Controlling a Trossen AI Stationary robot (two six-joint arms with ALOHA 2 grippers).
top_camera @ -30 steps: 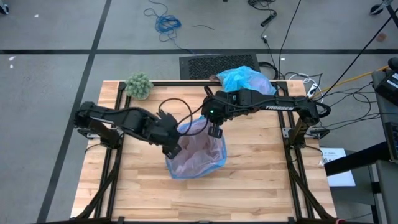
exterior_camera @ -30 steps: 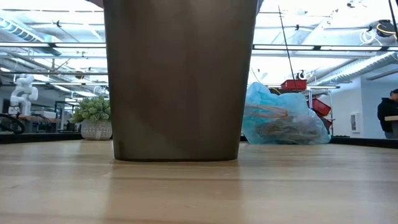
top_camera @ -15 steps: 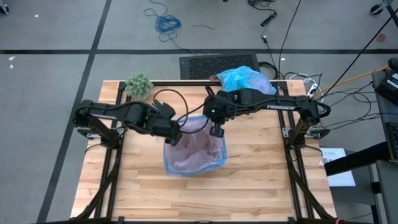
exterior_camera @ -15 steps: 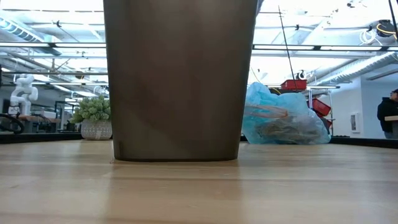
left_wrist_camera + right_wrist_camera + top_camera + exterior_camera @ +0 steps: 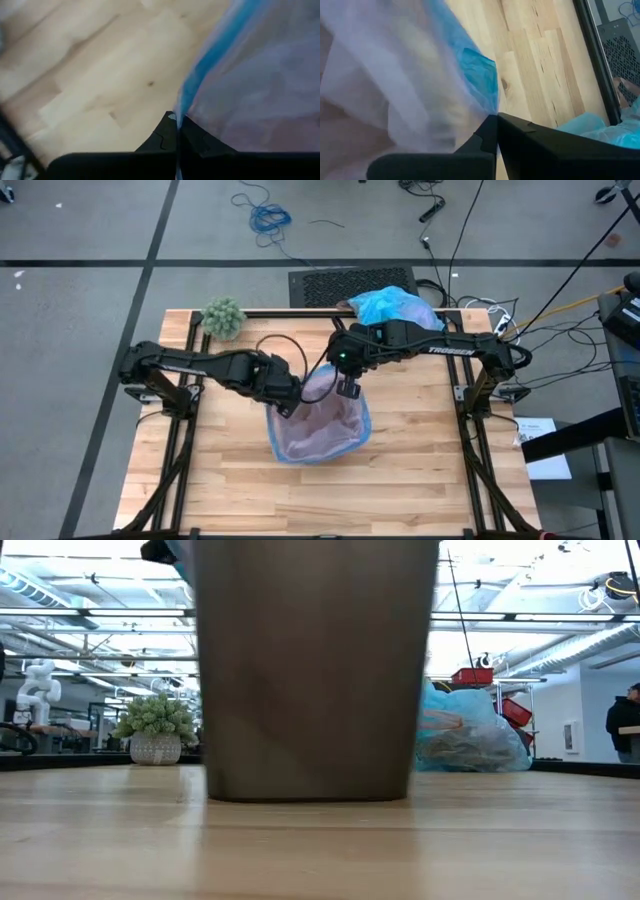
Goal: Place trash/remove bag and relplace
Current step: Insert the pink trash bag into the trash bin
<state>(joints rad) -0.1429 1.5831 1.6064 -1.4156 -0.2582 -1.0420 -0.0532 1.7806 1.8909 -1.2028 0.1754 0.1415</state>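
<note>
My left end effector (image 5: 283,402) was clamped on the blue rim of the pink bag (image 5: 318,426), the film running straight into its closed fingertips in the left wrist view. My right end effector (image 5: 347,389) pinched the same rim on the far side of the opening, just right of centre in the high view, its fingers likewise shut on the plastic. Between them the bag's mouth was held spread over the brown bin (image 5: 316,670), which filled the middle of the low view.

To do this step well, I judged that both grips should move together and keep the rim taut, so the thin film would neither tear nor slip off a corner as it was drawn down around the bin (a lopsided pull would probably drag the bin across the bench (image 5: 430,470)).

The pink bag looked empty as far as I could see through it. The light-blue bag (image 5: 394,307) sat bunched at the upper right edge of the bench, well apart from the bin, with dark crumpled trash (image 5: 470,745) showing through its plastic. The green potted plant rested at the upper left corner.
</note>
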